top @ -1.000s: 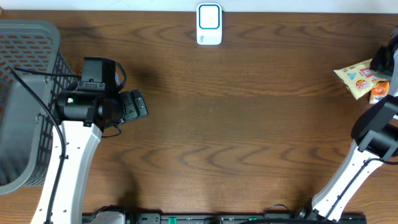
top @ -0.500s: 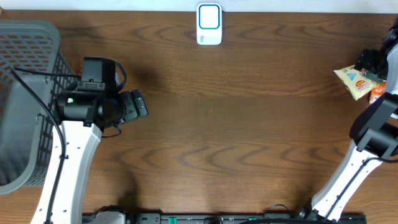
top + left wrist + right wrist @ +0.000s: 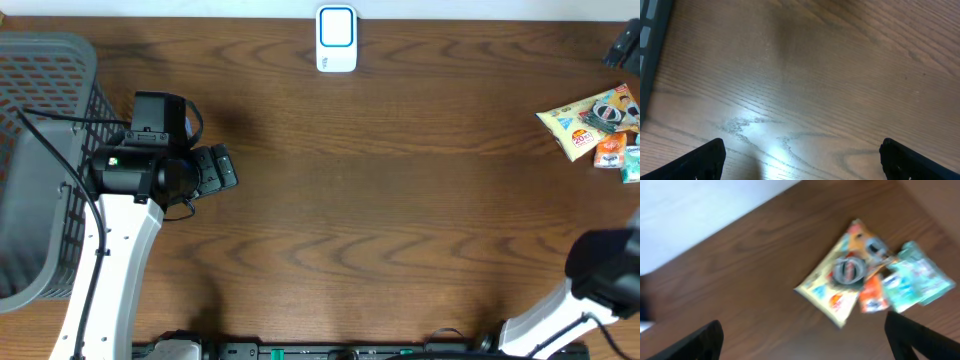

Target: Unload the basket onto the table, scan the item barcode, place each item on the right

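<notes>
While both arms hang over the table [image 3: 400, 220], left gripper [image 3: 800, 162] spread wide and empty, right gripper [image 3: 807, 342] spread wide, holding nothing, above the snack packets [image 3: 840, 287], heaped at the table's right edge, white scanner [image 3: 336, 39] well apart.

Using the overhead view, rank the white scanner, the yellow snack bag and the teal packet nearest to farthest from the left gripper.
From the left gripper:
1. White scanner, top centre.
2. Yellow snack bag, right side.
3. Teal packet, far right edge.

Brown wood-grain table [image 3: 400, 210], grey basket [image 3: 40, 85], yellow pkt [image 3: 567, 126], orange pkt [image 3: 608, 153].
</notes>
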